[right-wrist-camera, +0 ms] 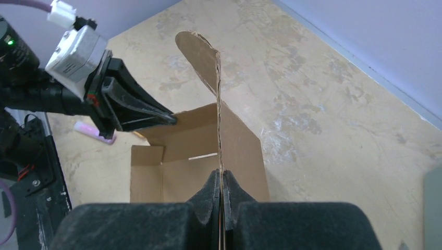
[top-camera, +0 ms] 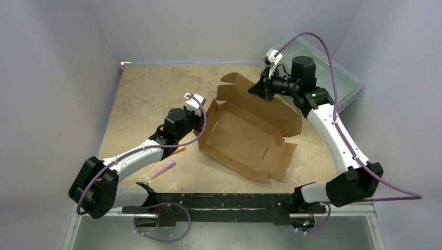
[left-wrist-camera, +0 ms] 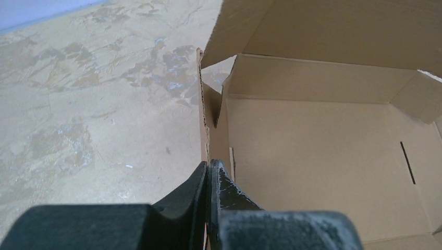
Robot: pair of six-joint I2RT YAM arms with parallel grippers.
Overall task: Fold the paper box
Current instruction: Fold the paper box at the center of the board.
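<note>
The paper box (top-camera: 245, 133) is brown corrugated cardboard, half formed, lying mid-table with its walls partly raised and its lid panel standing at the back. My left gripper (top-camera: 204, 117) is shut on the box's left side wall. In the left wrist view the fingertips (left-wrist-camera: 209, 164) pinch that wall's edge, with the box interior (left-wrist-camera: 318, 156) to the right. My right gripper (top-camera: 264, 86) is shut on the upright rear lid panel. In the right wrist view it (right-wrist-camera: 221, 175) clamps the panel's edge (right-wrist-camera: 240, 151), whose rounded tab points away. The left gripper (right-wrist-camera: 169, 119) shows there too.
A translucent plastic toolbox (top-camera: 346, 78) stands at the back right, behind the right arm. A pink marker (top-camera: 162, 167) and a small orange item (top-camera: 180, 149) lie on the table beside the left arm. Pale walls enclose the table on three sides.
</note>
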